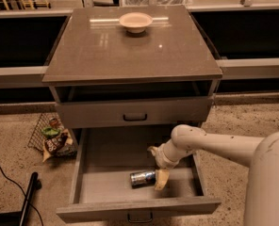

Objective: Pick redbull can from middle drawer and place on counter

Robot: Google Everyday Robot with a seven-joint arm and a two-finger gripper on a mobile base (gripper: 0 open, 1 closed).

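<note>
1. The redbull can lies on its side on the pale floor of the middle drawer. It is toward the front and a little right of centre, with its length running across the drawer.
2. The gripper is down inside the drawer at the can's right end, right up against it. It is open and has not closed on the can but is merely beside it.
3. The pale arm reaches in from the right, passes over the drawer's right side wall and bends downward to the gripper.
4. The middle drawer is pulled well out, and its dark bar handle shows at the bottom edge of the front.
5. Just above it is the upper drawer, a shallower grey front with a similar handle, which is pushed in.
6. The counter caps the cabinet, glossy and brownish-grey. A small pale bowl stands near its back edge.
7. On the speckled floor left of the cabinet there is a wire basket holding snack packets. A black cable trails nearer the corner.
</note>
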